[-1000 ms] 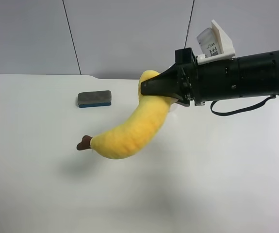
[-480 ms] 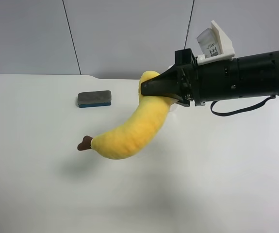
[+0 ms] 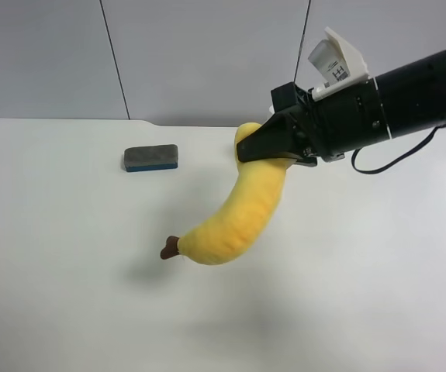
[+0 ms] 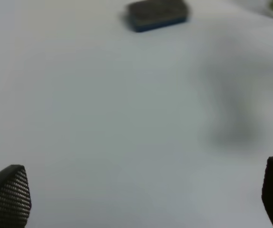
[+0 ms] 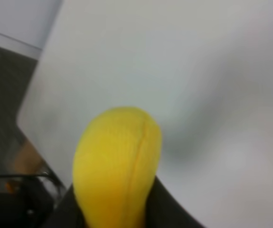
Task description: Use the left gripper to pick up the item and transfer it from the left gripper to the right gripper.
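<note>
A yellow plush banana (image 3: 242, 209) with a brown stem (image 3: 168, 248) hangs in the air above the white table (image 3: 67, 294). The arm at the exterior high view's right is my right arm. Its gripper (image 3: 273, 151) is shut on the banana's upper end. In the right wrist view the yellow end (image 5: 117, 166) sticks out between the dark fingers of the right gripper (image 5: 115, 213). My left gripper (image 4: 141, 199) is open and empty above the table, with only its fingertips (image 4: 8, 194) showing. The left arm is out of the exterior high view.
A dark grey block with a blue base (image 3: 150, 157) lies on the table at the back left. It also shows in the left wrist view (image 4: 157, 13). A grey panelled wall (image 3: 207, 54) stands behind the table.
My right arm has tilted upward. The banana has swung with it, and its stem end now hangs lower and further right.
</note>
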You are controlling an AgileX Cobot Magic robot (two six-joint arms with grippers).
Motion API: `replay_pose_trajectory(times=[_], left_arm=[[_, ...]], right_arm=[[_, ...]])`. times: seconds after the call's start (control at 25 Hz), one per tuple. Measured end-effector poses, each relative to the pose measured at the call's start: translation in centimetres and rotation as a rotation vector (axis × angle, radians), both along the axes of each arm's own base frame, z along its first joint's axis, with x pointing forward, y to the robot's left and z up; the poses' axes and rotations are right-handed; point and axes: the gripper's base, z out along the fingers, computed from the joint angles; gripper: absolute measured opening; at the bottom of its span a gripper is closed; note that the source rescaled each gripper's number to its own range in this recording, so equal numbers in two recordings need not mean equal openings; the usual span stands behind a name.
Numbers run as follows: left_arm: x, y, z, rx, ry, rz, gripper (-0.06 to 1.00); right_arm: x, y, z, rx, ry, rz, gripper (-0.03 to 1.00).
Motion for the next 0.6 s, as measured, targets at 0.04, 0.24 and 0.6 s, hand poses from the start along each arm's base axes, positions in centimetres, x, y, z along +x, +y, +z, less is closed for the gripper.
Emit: replay_pose_trajectory(times=[0.04, 0.24, 0.6], left_arm=[[0.0, 0.0, 0.0, 0.0, 0.0, 0.046, 1.0], [-0.2, -0.1, 0.0, 0.0, 0.0, 0.224, 1.0], [-0.2, -0.1, 0.0, 0.0, 0.0, 0.272, 1.0]], right_arm=[[0.3, -0.1, 0.6, -0.027, 0.009, -0.008, 0.0], [1.1, -1.2, 2.6, -0.27, 0.057, -0.016, 0.0], [1.3, -4.3, 1.2, -0.72, 0.149, 0.022, 0.0]])
